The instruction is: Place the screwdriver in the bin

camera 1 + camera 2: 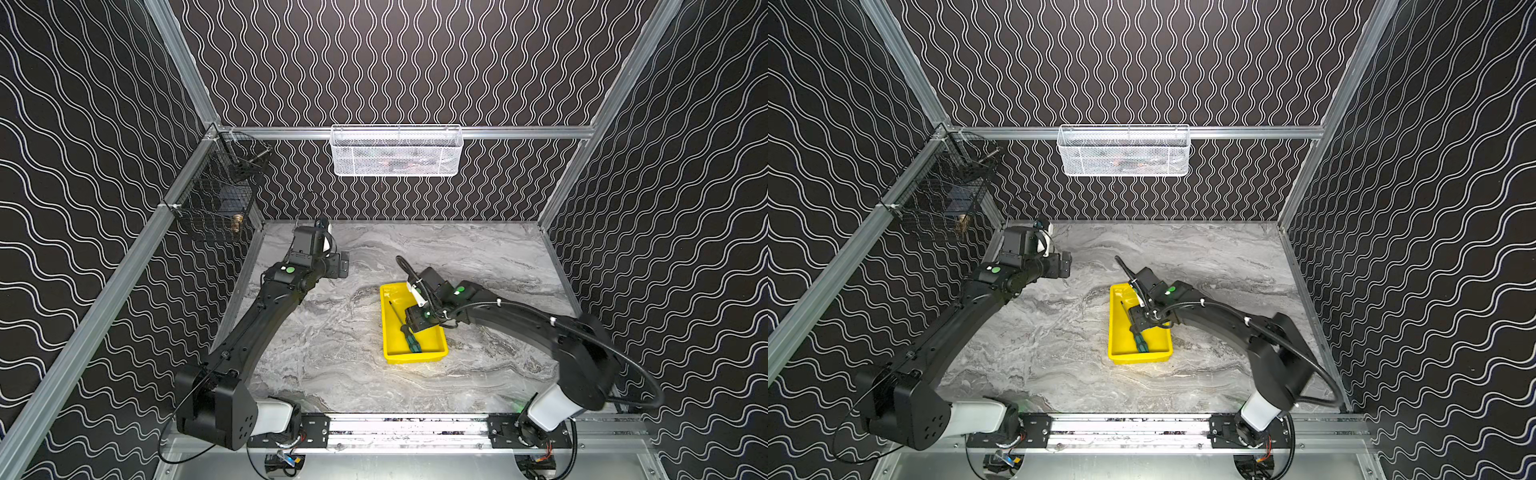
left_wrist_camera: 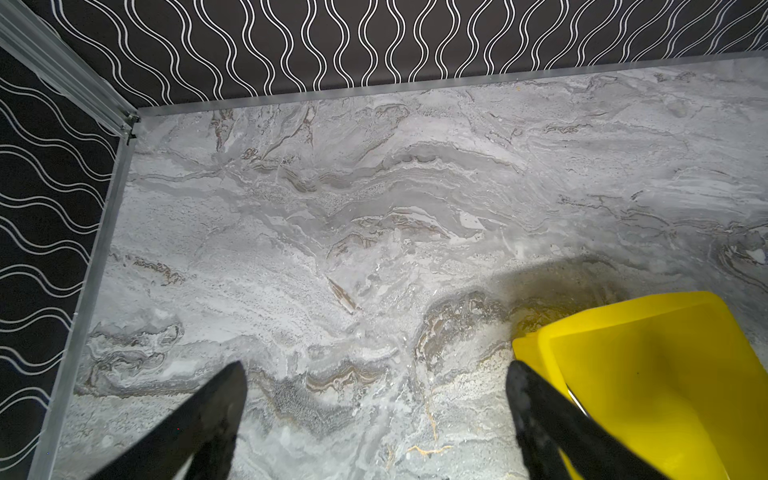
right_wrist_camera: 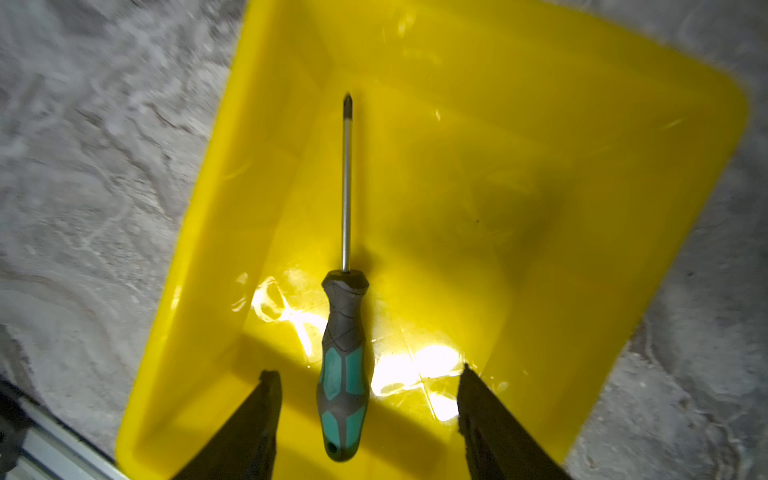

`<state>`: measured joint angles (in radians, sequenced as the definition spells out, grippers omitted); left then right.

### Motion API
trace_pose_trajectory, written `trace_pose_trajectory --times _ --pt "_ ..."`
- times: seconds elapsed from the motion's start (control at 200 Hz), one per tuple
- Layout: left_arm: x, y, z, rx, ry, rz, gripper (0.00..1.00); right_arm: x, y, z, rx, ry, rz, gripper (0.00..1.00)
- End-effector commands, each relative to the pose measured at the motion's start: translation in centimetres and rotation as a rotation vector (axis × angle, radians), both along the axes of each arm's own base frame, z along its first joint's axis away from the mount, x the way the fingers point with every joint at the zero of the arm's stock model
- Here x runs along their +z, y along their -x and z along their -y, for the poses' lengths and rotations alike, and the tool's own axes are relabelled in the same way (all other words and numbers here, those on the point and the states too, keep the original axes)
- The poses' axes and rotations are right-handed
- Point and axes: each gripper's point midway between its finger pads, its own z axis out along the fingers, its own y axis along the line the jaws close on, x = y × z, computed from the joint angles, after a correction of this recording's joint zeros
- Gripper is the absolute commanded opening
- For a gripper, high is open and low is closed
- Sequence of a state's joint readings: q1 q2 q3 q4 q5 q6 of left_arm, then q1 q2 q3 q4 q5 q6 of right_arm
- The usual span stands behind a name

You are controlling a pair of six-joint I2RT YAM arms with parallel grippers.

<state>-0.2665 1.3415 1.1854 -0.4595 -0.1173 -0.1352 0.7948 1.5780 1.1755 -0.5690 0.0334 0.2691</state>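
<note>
The screwdriver [image 3: 343, 374], with a green-and-black handle and a thin shaft, lies flat on the floor of the yellow bin [image 3: 540, 166]. Both top views show the screwdriver [image 1: 411, 340] [image 1: 1140, 343] inside the bin [image 1: 415, 358] [image 1: 1140, 357], handle toward the front. My right gripper [image 3: 368, 369] hangs open just above the handle, a finger on each side and a gap to each. In both top views the right gripper [image 1: 409, 324] [image 1: 1136, 326] is over the bin's middle. My left gripper [image 2: 376, 365] [image 1: 343, 264] is open and empty above the table, left of the bin [image 2: 644, 353].
A white mesh basket [image 1: 397, 151] hangs on the back wall and a black wire basket [image 1: 216, 195] on the left wall. Patterned walls with metal rails enclose the marble table [image 1: 332, 340] on three sides.
</note>
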Motion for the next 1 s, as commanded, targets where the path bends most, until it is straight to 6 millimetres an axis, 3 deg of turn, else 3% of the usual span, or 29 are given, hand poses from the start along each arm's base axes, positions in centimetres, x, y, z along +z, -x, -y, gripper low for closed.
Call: trace_pose_trajectory --times 0.0,0.095,0.11,0.125,0.265,0.325,0.41,0.43,0.546,0.716,0.821,0.996 --pt "0.9 -0.2 0.2 0.002 0.036 0.041 0.99 4.1 -2.6 0.2 -0.021 -0.09 0.158 0.74" --pt "1.4 0.0 -0.2 0.024 0.028 0.063 0.99 8.3 -4.9 2.6 -0.1 -0.186 0.268 0.84" --pt "1.5 0.0 -0.4 0.027 0.025 0.07 0.99 9.1 -5.3 3.1 -0.115 -0.205 0.29 0.96" --pt "1.6 0.0 -0.5 0.033 0.026 0.074 0.99 9.7 -5.7 3.7 -0.13 -0.222 0.309 0.99" --pt "2.9 0.0 -0.8 0.042 0.025 0.134 0.99 14.2 -8.7 10.6 -0.315 -0.286 0.479 0.99" --pt "3.3 0.1 -1.1 0.058 0.024 0.155 0.99 15.5 -9.3 13.7 -0.398 -0.273 0.551 0.99" --pt "3.8 0.2 -1.8 0.089 0.009 0.183 0.99 16.9 -9.5 16.4 -0.463 -0.282 0.634 0.99" --pt "3.9 0.3 -2.0 0.101 0.009 0.189 0.99 16.0 -9.3 17.0 -0.475 -0.276 0.629 0.99" --pt "3.4 0.4 -3.4 0.192 0.028 0.257 0.99 15.8 -9.0 19.6 -0.546 -0.285 0.698 0.99" --pt "0.1 0.3 -5.3 0.261 -0.064 0.366 0.99 13.3 -9.2 24.9 -0.792 -0.148 0.748 0.99" --pt "-1.4 0.3 -6.5 0.308 -0.122 0.433 0.99 11.0 -9.4 25.8 -0.771 -0.032 0.778 0.99" --pt "-3.7 0.4 -6.0 0.218 -0.213 0.501 0.99 7.7 -9.4 26.9 -0.778 0.044 0.846 0.99"
